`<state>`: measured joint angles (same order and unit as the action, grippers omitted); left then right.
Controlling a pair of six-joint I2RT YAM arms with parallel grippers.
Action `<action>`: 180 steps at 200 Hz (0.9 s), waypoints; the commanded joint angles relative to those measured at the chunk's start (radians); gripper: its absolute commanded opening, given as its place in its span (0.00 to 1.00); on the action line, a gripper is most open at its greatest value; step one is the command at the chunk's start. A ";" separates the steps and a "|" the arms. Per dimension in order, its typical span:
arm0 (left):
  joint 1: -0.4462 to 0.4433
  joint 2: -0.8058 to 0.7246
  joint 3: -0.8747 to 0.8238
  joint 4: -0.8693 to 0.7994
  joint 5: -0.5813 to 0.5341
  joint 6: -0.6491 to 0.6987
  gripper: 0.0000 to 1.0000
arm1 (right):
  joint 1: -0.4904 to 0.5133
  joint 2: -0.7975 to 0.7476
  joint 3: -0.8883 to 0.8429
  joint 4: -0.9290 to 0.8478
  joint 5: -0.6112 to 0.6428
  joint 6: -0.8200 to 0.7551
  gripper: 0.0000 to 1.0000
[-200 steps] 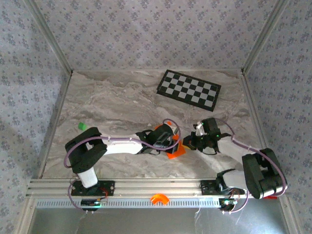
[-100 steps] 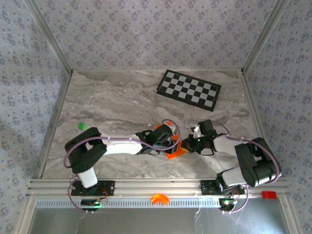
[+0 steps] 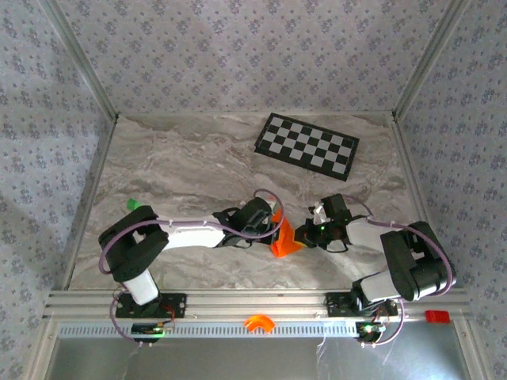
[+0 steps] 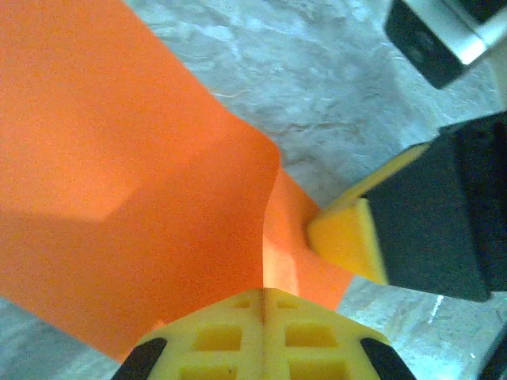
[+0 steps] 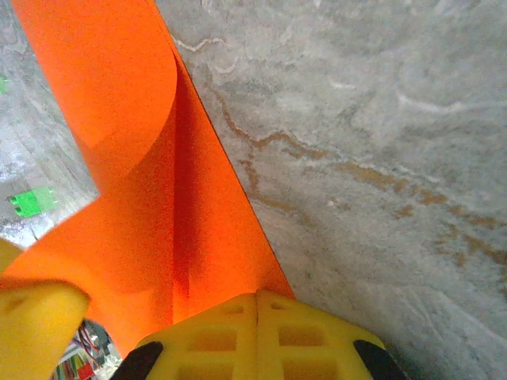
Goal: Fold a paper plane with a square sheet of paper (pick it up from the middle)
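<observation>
Left wrist view, closest in: left gripper (image 4: 264,293) pinched tight on the paper (image 4: 135,190), pads together with only the sheet's edge between them. Just right of those tips, a yellow pad (image 4: 348,245) of the other arm pressed against the same sheet. Ahead of the tips, a broad orange face curling over in a soft bend, not a sharp crease; marble table (image 4: 317,71) beyond it.

Right wrist view: right gripper (image 5: 256,297) likewise clamped on the paper, jaws closed with no gap. Ahead of the tips, two layers, one rolled over the other along a long fold line.

Top view: behind both sets of fingers, an orange arch part (image 3: 257,322) on the front rail. Between the tips, the paper standing up as a small angular shape, seemingly clear of the table. Well left of the left fingers, a green piece (image 3: 133,204). Far ahead of the fingers, well apart, a checkerboard (image 3: 307,142).

Reads as mid-fold: sheet lifted and doubled, layers not yet flattened, no pointed dart so far. Next move probably calls for bringing the curled layer flat onto the other with edges matched, then pressing the bend into a crease, without pulling the two pinches apart, since thin paper would likely tear or slip.
</observation>
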<state>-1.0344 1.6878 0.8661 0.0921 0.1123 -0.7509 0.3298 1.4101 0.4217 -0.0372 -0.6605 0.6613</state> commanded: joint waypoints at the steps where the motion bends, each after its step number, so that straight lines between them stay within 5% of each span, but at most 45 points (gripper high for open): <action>1: 0.009 -0.025 -0.003 -0.032 0.008 0.025 0.02 | -0.008 0.029 -0.019 -0.107 0.115 -0.025 0.00; 180: 0.016 0.046 0.009 -0.073 -0.034 0.068 0.04 | -0.013 0.026 -0.029 -0.082 0.079 -0.012 0.00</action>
<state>-1.0256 1.7237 0.8650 0.0219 0.0887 -0.6968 0.3267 1.4139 0.4213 -0.0338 -0.6689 0.6605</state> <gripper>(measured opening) 0.052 0.052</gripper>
